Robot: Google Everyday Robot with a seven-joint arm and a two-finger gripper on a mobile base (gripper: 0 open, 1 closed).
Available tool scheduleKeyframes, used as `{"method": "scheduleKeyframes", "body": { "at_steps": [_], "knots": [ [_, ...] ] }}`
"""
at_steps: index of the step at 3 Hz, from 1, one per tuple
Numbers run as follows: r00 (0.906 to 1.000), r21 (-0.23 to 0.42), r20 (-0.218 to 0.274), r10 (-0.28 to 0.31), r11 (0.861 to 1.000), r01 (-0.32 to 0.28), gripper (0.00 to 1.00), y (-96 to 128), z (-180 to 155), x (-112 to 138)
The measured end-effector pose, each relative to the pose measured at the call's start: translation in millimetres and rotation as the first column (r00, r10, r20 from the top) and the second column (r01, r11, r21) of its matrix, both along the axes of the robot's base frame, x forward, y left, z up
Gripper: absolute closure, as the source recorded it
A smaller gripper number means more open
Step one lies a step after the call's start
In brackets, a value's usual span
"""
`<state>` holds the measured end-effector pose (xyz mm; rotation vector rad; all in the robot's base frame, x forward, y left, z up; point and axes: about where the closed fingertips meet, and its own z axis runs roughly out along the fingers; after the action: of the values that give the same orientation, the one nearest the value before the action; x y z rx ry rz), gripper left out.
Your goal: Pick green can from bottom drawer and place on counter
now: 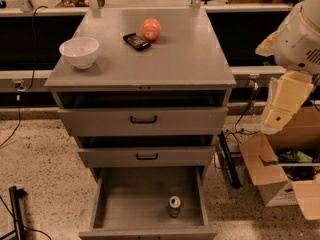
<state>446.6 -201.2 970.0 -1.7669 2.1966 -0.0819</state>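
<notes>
While the bottom drawer point(125, 199) stands open, the green can point(174, 205) sits upright on its floor, front right of centre. Table point(190, 64) above: white bowl point(79, 51), dark phone point(136, 41), reddish fruit point(151, 29). Pincer point(280, 109) hangs well apart at right; grip state cannot be told.

green can point(174, 205) in bottom drawer point(127, 199), gripper point(276, 119) — right

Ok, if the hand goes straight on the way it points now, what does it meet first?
Likely the open cardboard box on the floor: the hand hangs right of the cabinet, pointing down and slightly left, above the box's flap. Depth is unclear, so it might miss and reach the floor.
</notes>
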Motion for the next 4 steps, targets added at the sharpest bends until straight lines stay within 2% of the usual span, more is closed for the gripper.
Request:
{"method": "scheduleKeyframes", "body": {
  "at_steps": [1,2,3,4],
  "knots": [
    [1.0000,0.067,-0.006,0.004,0.998,-0.004,0.00,36,-27,21],
    [0.9998,0.162,0.013,-0.013,0.987,0.011,0.00,77,-66,33],
    [0.9975,0.181,0.068,-0.021,0.983,0.008,0.00,84,-68,46],
    [0.9998,0.134,0.012,-0.019,0.991,0.017,0.00,82,-83,49]
  ]
}}
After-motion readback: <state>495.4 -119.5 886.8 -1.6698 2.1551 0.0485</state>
